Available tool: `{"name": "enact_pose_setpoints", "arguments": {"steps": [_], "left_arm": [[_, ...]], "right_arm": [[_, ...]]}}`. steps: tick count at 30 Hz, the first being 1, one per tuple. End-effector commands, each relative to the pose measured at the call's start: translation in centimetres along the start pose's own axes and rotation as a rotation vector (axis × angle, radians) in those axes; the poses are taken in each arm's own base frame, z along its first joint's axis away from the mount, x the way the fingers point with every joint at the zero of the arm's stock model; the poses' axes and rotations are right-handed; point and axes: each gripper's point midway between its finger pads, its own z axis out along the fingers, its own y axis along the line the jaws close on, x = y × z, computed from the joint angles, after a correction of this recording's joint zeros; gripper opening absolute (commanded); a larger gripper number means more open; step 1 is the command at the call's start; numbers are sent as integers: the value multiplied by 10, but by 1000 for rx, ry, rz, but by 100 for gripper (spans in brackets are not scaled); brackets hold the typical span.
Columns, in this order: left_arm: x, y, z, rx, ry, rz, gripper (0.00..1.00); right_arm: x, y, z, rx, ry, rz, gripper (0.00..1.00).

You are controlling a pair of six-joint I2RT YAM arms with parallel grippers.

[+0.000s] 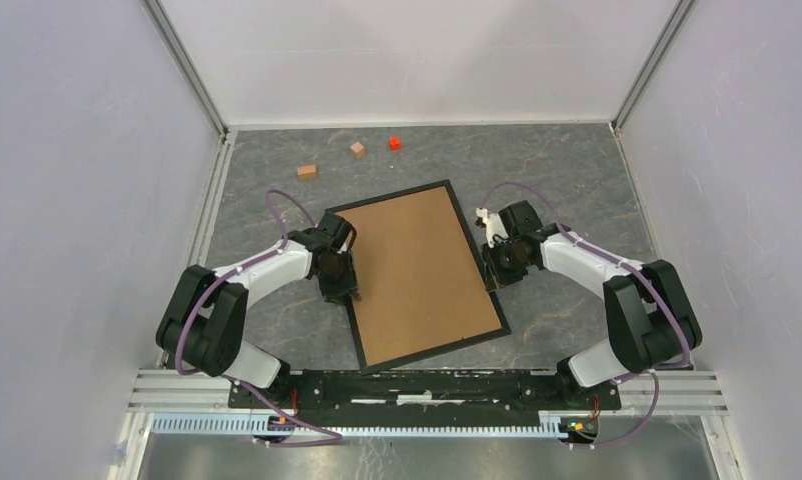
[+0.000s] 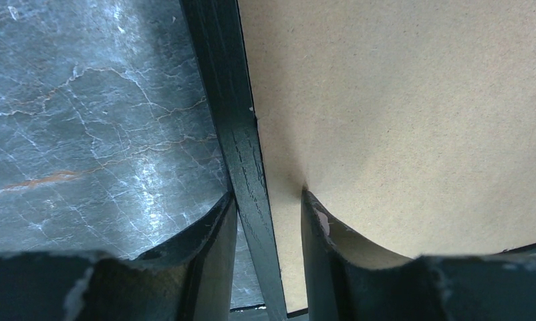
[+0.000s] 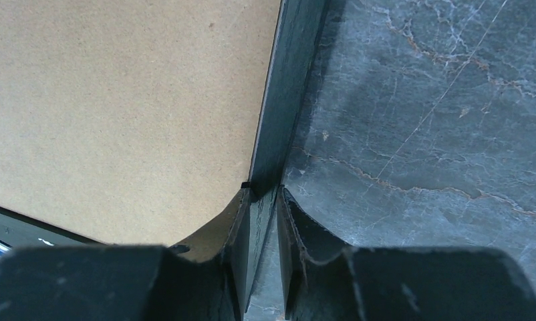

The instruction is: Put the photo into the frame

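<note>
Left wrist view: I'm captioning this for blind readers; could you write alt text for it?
The left gripper straddles one rail of the black frame, one finger on the grey marbled table side, the other over the brown backing board.

Between the dark fingers of our left gripper [image 2: 266,195] we see the frame [image 2: 242,147] as a black strip with fine wood grain. The plain tan backing board [image 2: 399,120] is on its inner side, and the grey table [image 2: 85,134], marbled with white and rust-orange veins, is on its outer side. At our right gripper [image 3: 264,190] we find the same colours mirrored, and far beyond both grippers we see two light-brown blocks [image 1: 307,171] [image 1: 357,149] and a red block [image 1: 394,142].
</note>
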Motion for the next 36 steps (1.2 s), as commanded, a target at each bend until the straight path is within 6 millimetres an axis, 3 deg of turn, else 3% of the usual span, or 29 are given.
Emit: {"name": "enact_pose_setpoints", "arguments": {"steps": [1, 6, 12, 19, 26, 31, 33, 36], "left_arm": [[5, 22, 21, -92, -16, 43, 43], [5, 21, 21, -90, -19, 44, 43], [5, 21, 21, -89, -20, 43, 43], [8, 15, 22, -65, -3, 46, 43], [11, 14, 24, -60, -1, 48, 42], [12, 15, 25, -61, 6, 52, 42], [13, 16, 24, -65, 5, 54, 42], [13, 17, 22, -67, 0, 54, 42]], "right_arm": [[20, 9, 5, -53, 59, 23, 26], [17, 4, 14, -31, 58, 48, 26], [30, -6, 28, 50, 104, 99, 26], [43, -35, 52, 300, 185, 72, 27], [65, -29, 81, 402, 297, -25, 33], [43, 5, 87, 227, 258, -60, 38], [23, 20, 79, 147, 232, -95, 43], [-11, 40, 52, 23, 142, -106, 46]]}}
